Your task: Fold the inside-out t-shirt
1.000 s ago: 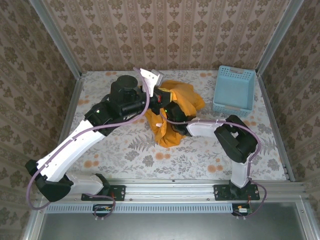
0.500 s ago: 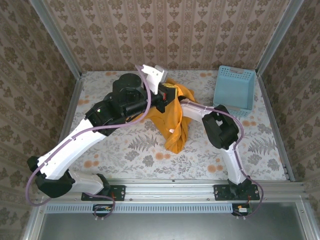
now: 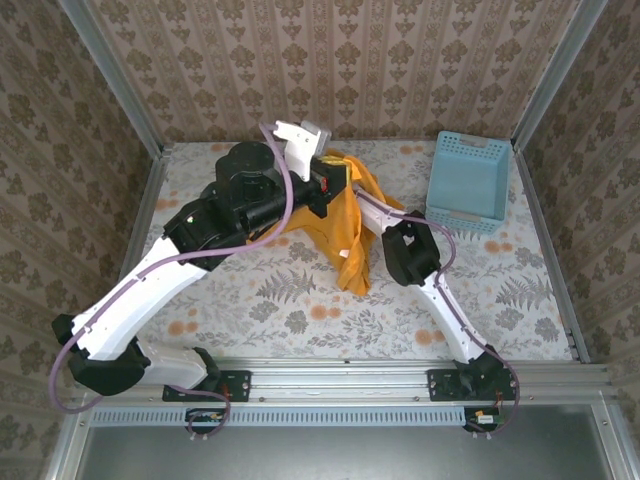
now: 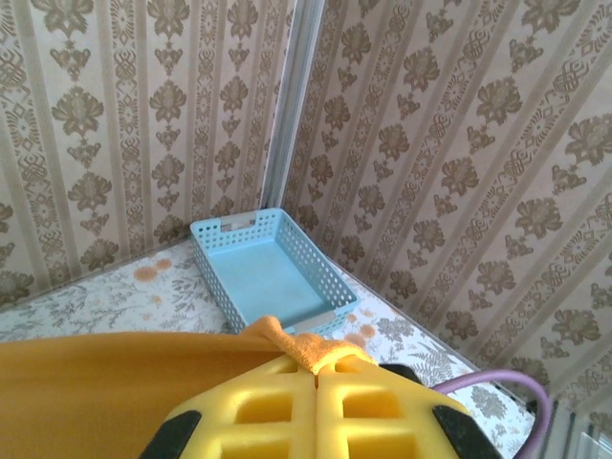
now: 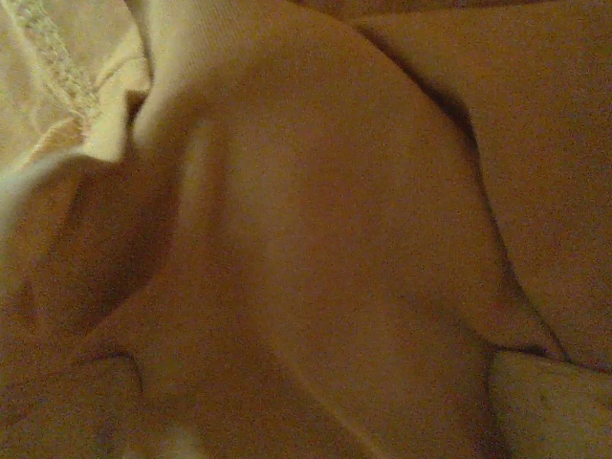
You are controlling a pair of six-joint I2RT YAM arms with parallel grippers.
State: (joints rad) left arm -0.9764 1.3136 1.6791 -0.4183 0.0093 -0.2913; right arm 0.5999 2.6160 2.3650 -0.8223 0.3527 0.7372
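Patterned wallpaper [image 3: 350,60] encloses the cell on three sides, and a floral-print bench [image 3: 250,295] forms the work surface.

1. Task item: the inside-out t-shirt [image 3: 350,235] is orange-yellow and bunched. It hangs over the far centre of the bench. Its upper end is raised at the left tool [image 3: 325,188], and its lower end reaches down toward the bench middle.
2. Left tool: the left wrist view shows the two yellow fingers [image 4: 268,411] pressed together, with a fold of the shirt pinched at their tips. The tool is clamped on the t-shirt.
3. Right tool: the right arm [image 3: 415,255] reaches down low under the hanging cloth, which covers the right tool. The right wrist view shows shirt fabric and a stitched seam [image 5: 57,62] at close range. The tool is wide open.
4. Other item: a light blue basket [image 3: 465,215] sits at the far right corner of the bench, apart from the shirt.
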